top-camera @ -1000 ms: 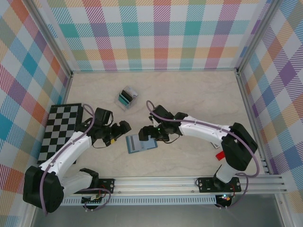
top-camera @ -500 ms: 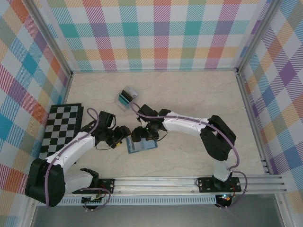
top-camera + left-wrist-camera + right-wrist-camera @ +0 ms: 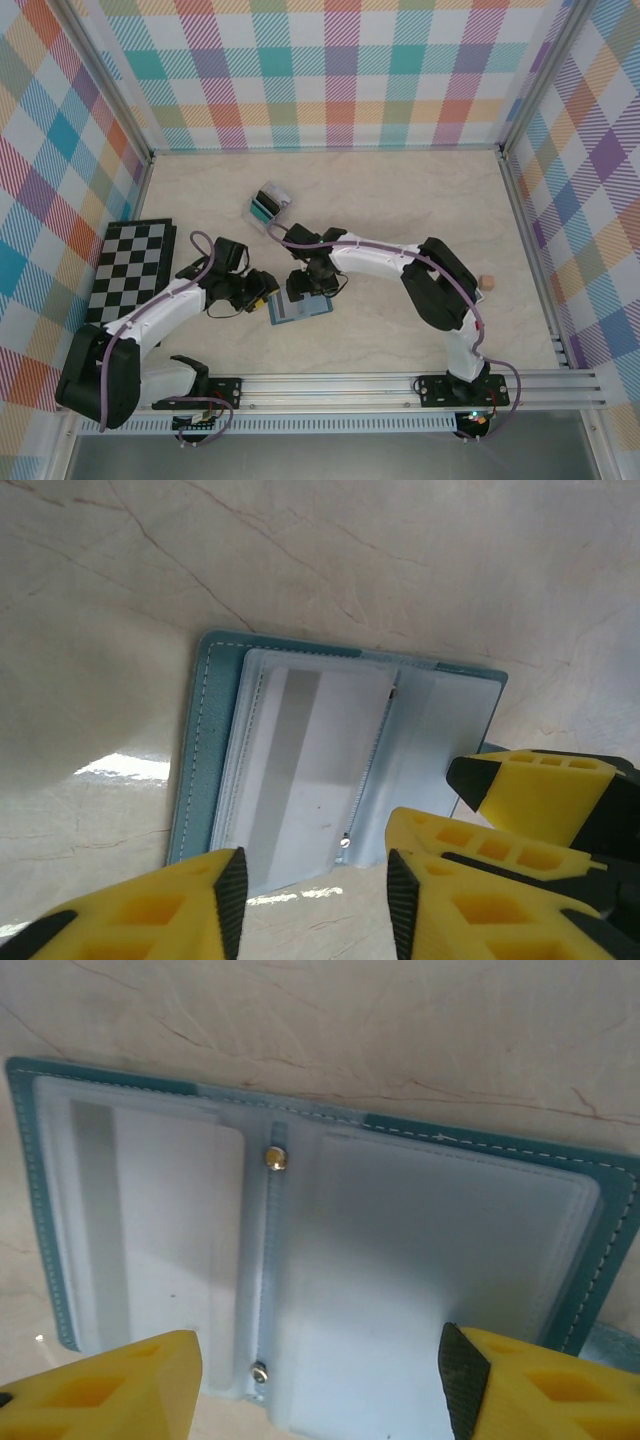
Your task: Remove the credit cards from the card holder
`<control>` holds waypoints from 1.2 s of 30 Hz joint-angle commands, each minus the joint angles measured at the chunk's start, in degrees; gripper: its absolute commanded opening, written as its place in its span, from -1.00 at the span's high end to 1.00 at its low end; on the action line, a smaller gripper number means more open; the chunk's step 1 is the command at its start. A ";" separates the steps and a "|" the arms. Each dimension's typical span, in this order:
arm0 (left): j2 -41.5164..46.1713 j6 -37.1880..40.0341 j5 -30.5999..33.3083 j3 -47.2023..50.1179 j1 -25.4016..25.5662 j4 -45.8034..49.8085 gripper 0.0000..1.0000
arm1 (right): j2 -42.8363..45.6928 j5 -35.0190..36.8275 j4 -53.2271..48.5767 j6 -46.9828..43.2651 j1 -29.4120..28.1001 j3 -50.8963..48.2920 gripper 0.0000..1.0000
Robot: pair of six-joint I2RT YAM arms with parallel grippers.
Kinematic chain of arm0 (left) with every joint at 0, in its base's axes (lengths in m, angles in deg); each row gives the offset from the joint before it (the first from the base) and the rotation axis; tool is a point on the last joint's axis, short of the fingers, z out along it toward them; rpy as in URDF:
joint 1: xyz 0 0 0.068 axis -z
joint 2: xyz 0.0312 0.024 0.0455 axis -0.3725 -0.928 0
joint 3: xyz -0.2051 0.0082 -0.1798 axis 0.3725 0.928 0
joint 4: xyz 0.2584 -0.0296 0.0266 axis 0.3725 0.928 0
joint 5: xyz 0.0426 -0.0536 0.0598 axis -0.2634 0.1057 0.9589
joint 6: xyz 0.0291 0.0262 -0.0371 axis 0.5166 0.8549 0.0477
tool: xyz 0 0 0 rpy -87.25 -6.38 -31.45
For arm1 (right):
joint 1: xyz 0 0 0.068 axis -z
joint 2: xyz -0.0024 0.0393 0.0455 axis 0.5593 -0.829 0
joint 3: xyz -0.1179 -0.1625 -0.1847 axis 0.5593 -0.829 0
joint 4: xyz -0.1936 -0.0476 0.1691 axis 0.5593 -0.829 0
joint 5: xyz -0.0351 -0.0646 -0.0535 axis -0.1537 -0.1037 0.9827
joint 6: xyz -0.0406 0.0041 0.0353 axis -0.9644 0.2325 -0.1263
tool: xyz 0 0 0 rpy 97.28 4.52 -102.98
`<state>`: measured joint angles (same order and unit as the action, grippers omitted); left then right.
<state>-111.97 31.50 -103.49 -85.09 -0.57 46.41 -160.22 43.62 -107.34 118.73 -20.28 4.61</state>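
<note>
Nearest you, the left end effector (image 3: 262,290) sits low at the left edge of the flat slate-teal folding card holder (image 3: 300,306). From its wrist camera, its yellow fingers (image 3: 150,912) are spread apart with the holder's near edge in the gap, pinching nothing. The card holder lies open and flat on the pale marble-patterned desk (image 3: 400,200), left of centre, just ahead of both arms. Its two panels are lined with clear plastic sleeves (image 3: 420,1260). A white card with a grey stripe (image 3: 310,770) rests inside one sleeve.

The right end effector (image 3: 305,283) hovers over the holder's far edge. Its yellow fingers (image 3: 100,1385) stand wide apart above the open panels and grip nothing. One of them (image 3: 540,790) appears just beside the holder's corner in your left wrist view.

To the left lies a black-and-white checkerboard mat (image 3: 128,275). Well apart on the right is a small tan cube (image 3: 487,283). Farther back, a small clear plastic box with teal and black contents (image 3: 268,207) sits on the desk.
</note>
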 commanded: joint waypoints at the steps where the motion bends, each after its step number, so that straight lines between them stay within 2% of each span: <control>1: -0.58 -0.12 -0.85 1.23 0.59 -1.88 0.24 | -0.89 0.98 -2.01 -0.92 -0.26 0.66 -0.27; 8: -3.48 -0.51 -1.98 1.43 0.98 -4.26 0.46 | -1.83 1.26 -2.52 -0.72 -0.24 0.46 -0.09; 27: -9.59 -0.06 -1.18 -0.38 1.29 -4.82 0.35 | -1.94 1.23 -2.00 0.09 -0.29 -1.72 -0.08; 36: -9.97 -0.84 -3.07 -0.68 1.51 -5.78 0.39 | -1.96 0.99 -1.82 0.22 -0.24 -2.07 -0.08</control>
<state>-121.61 31.43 -104.84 -84.31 0.20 41.75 -161.11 44.69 -107.93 118.79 -20.28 4.15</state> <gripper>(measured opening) 0.308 0.539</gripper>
